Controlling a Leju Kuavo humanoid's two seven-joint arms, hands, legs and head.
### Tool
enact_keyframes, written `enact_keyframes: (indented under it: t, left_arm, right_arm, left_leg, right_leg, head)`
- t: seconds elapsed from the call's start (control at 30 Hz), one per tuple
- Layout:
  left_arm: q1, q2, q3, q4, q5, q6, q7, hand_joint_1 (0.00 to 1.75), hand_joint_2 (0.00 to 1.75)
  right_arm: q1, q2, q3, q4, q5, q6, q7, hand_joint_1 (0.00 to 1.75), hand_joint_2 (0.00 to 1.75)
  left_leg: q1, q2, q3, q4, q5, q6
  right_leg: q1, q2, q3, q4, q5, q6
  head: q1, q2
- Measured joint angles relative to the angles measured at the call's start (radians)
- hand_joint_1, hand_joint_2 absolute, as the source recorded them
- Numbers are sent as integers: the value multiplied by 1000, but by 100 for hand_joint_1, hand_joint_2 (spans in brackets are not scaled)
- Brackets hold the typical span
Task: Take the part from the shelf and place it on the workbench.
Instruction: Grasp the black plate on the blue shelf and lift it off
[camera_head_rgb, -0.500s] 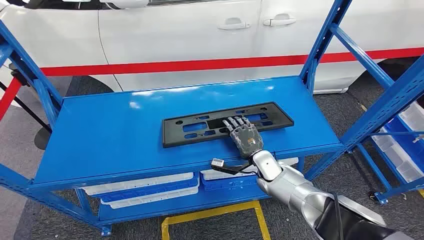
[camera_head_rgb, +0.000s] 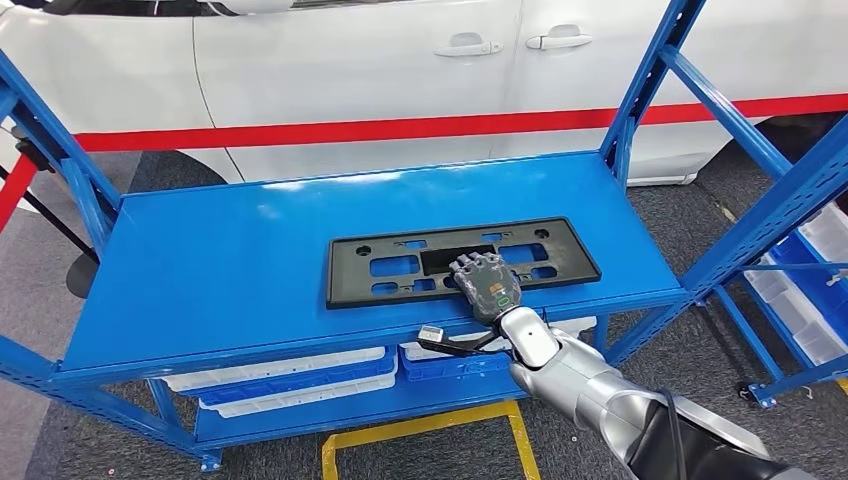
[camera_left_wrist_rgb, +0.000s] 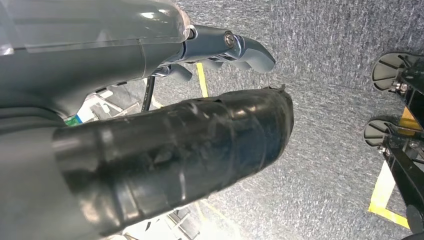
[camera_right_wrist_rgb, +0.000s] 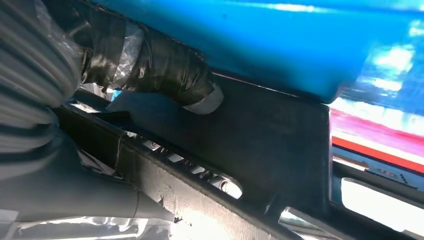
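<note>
Near the front edge of the blue shelf, the black part is now held up by the right hand, fingers hooked through its central slot.

Black part above blue shelf (car white, red-striped).

Blue metal shelf on blue uprights, black slotted plastic part held up off the shelf near its front edge, right of centre
</note>
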Motion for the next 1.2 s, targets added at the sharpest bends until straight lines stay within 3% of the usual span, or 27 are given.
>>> enact_keyframes:
  t: [0.03,0.97,1.07,1.2]
  left_arm:
    - [0,0,0,0,0,0,0,0,175]
    - [1,-2,0,0,5,-2,-4,0,175]
    - [1,-2,-1,0,6,-3,-7,0,175]
    - [5,-2,-2,0,8,-5,-19,0,175]
  right_arm:
    - [0,0,-1,-1,0,0,-2,168,175]
    - [16,0,-42,-25,-18,21,-38,171,175]
    - [20,0,-51,-29,-43,17,-73,171,175]
    - [52,-16,-86,-99,-140,-14,-190,171,175]
  left_leg:
    - [0,0,0,0,0,0]
    - [1,0,0,0,0,0]
    - [1,0,0,0,0,0]
    - [0,0,0,0,0,0]
  right_leg:
    - [0,0,0,0,0,0]
    - [0,0,-1,0,-1,-1]
    - [0,0,-1,0,-1,-1]
    - [0,0,-1,0,0,-1]
  head:
    - [0,0]
    - [0,0]
    - [0,0]
    - [0,0]
